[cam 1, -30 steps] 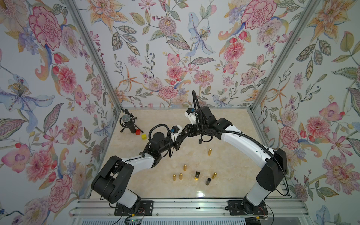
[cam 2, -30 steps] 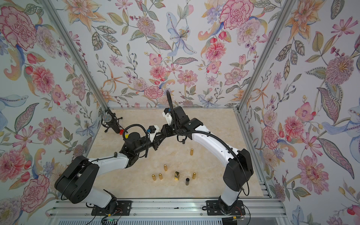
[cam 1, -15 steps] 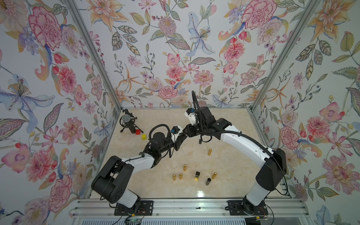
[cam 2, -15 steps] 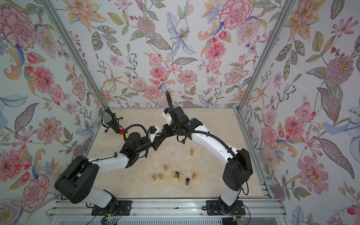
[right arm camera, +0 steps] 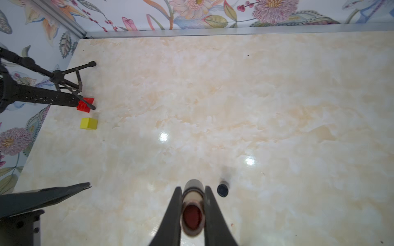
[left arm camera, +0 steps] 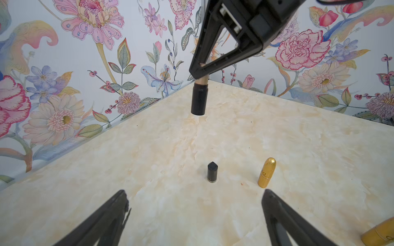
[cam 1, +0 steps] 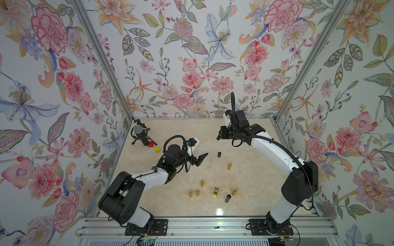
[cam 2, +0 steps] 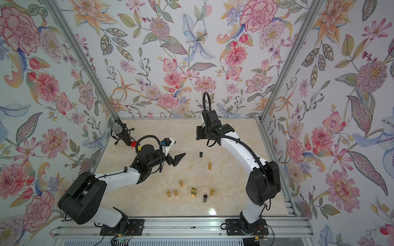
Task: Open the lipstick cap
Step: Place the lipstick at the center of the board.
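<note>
Marble tabletop point(cam 1: 255, 174), floral walls point(cam 1: 191, 42): cap point(cam 1: 219, 154) stands mid-frame, off; left gripper point(left arm camera: 194, 191) spread wide, empty; right gripper point(right arm camera: 193, 187) clamps lipstick point(right arm camera: 192, 215). Back left off w/o tipping cap, keep right steady.

test booth: floral panels point(cam 1: 191, 64), mounting rail point(cam 1: 213, 226)

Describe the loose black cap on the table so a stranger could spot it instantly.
On the marble table, find the lone gold lipstick standing mid-table. Just beyond it, toward the back wall, the black cap stands upright: short with a slanted tip, unlike the longer black tube beside the front gold cluster.
</note>
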`<action>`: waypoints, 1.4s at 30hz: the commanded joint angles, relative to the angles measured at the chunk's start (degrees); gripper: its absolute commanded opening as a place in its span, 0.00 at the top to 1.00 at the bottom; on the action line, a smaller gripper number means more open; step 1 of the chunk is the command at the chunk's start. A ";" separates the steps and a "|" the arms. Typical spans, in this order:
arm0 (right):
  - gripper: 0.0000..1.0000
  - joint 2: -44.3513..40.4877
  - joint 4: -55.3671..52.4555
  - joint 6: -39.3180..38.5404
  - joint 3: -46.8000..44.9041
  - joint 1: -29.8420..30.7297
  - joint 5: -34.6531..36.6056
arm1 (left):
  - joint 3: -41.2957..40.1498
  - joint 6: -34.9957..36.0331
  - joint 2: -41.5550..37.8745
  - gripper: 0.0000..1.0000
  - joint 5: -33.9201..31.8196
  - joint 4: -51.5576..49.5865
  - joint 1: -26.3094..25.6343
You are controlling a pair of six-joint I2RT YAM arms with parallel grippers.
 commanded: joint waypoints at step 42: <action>0.77 9.59 12.74 -1.23 -18.14 0.84 8.03 | 1.85 0.64 -0.08 0.01 -9.91 -3.06 -2.52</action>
